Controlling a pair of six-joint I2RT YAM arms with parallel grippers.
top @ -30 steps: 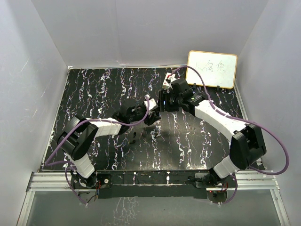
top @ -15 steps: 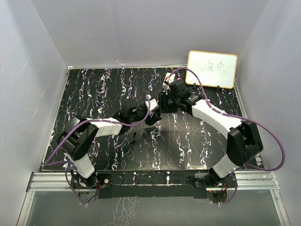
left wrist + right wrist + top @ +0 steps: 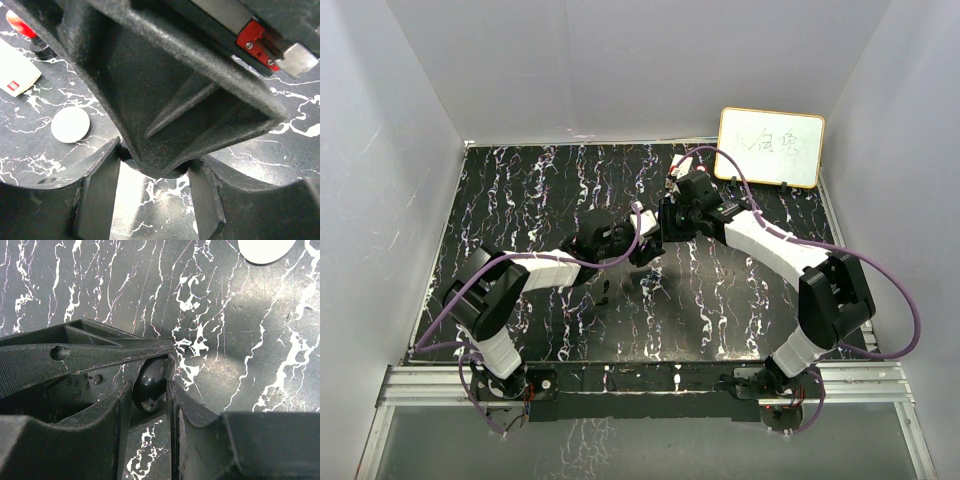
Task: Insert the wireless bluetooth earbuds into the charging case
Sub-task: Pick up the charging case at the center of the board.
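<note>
Right wrist shows the right tool (image 3: 150, 391) clamped on a glossy black rounded piece (image 3: 148, 381); left tool (image 3: 156, 166) unclear.

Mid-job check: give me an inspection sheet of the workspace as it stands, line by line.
Surface: black marbled tabletop, nothing spilled.
Job's things: glossy black piece, rounded; earbud or case, cannot tell.
Clutter: white disc and white card with a red mark, lying apart.
Grippers: right gripper closed on the glossy black piece; left gripper meets it mid-table, grip unclear.
Cables: purple cables loop off both arms, away from the fingers.
Surroundings: pale walls; whiteboard at the far right corner.
</note>
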